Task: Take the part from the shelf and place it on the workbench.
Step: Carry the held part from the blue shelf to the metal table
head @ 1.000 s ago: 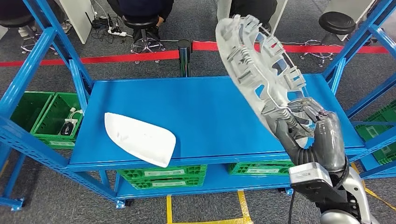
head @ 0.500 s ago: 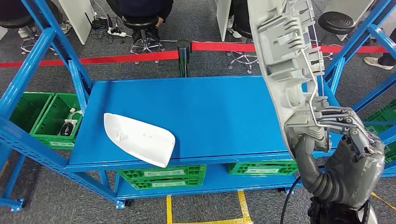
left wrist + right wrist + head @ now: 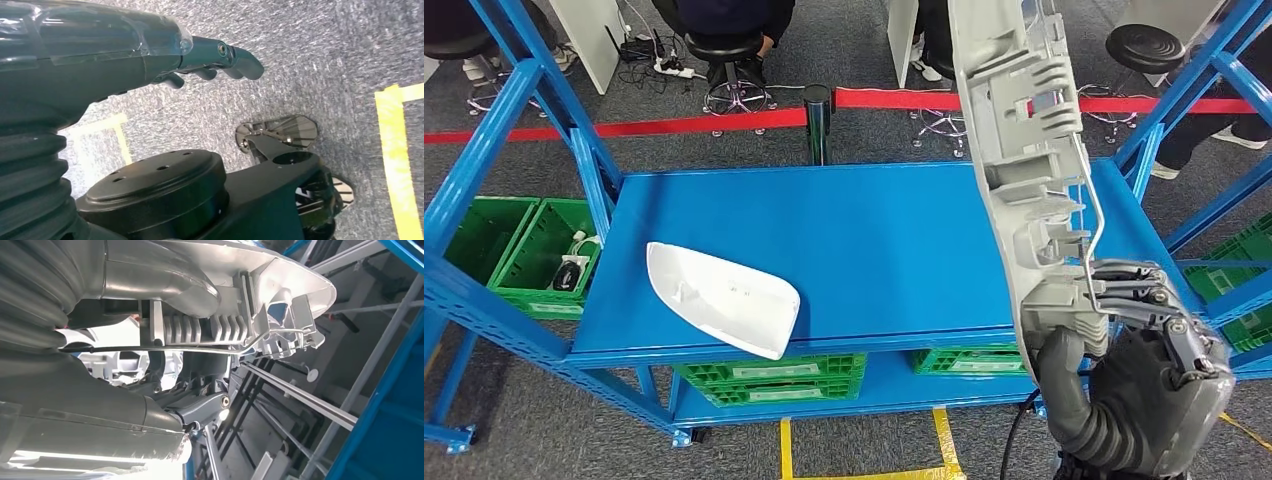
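Blue steel shelf rack (image 3: 514, 110) w/ slanted uprights frames the scene; its wide blue shelf deck (image 3: 874, 240) spans the middle of the head view. Below the deck, green crates (image 3: 769, 375) sit on a lower level, and more green crates (image 3: 519, 250) stand on the floor at left, one holding small dark and white items (too small to tell what).

The task part, a big grey moulded plastic part (image 3: 1034, 170) w/ ribs, clips and a thin wire rod along its back, is held up off the deck, standing nearly on edge at the right side of the head view, its top running out of frame. Right hand (image 3: 1139, 350) is clamped on its lower end: thumb on one face, dark fingers (image 3: 1134, 280) wrapped over the ribbed side. Right wrist view shows the same hold close up, part (image 3: 215, 300) pressed betw. thumb and fingers.

A white curved cover (image 3: 722, 297) lies flat on the deck near its front left edge, well apart from the held part.

Left hand (image 3: 150, 55) hangs over grey carpet, holding nothing; fingers extended, hand open.

Behind the rack: red barrier belt (image 3: 674, 125), black stools (image 3: 729, 60), seated people (legs only).
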{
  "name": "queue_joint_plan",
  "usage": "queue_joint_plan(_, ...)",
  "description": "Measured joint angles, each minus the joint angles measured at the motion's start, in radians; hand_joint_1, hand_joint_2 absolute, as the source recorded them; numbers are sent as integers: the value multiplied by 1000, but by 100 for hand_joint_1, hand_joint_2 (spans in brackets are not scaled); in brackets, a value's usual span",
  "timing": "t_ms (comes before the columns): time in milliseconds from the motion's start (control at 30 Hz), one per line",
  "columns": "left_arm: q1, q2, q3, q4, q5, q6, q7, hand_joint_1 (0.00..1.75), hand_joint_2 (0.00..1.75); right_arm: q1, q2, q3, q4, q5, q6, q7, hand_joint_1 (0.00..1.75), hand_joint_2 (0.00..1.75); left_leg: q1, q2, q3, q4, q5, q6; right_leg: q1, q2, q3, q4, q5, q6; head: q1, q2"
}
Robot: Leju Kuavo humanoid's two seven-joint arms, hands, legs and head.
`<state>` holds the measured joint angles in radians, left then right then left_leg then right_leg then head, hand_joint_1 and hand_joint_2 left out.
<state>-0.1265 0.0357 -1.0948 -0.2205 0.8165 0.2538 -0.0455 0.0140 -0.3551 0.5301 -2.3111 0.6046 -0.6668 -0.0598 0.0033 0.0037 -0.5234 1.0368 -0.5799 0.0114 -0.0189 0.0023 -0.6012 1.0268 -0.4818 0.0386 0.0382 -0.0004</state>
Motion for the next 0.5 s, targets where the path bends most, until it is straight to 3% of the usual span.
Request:
queue_joint_plan(167,0,8,0,0,-9,-14,38,0,175,33,26,16,0,-7,-17,-38,175,175,0,0,0,0,-1,-1,0,0,0,0,-1,-1,0,0)
queue_joint_plan(500,0,12,0,0,-19,-17,-5,0,175,37,40,36,13,-46,-15,-41,175,175,0,-1,0,0,-1,-2,0,0,0,0,-1,-1,-1,0)
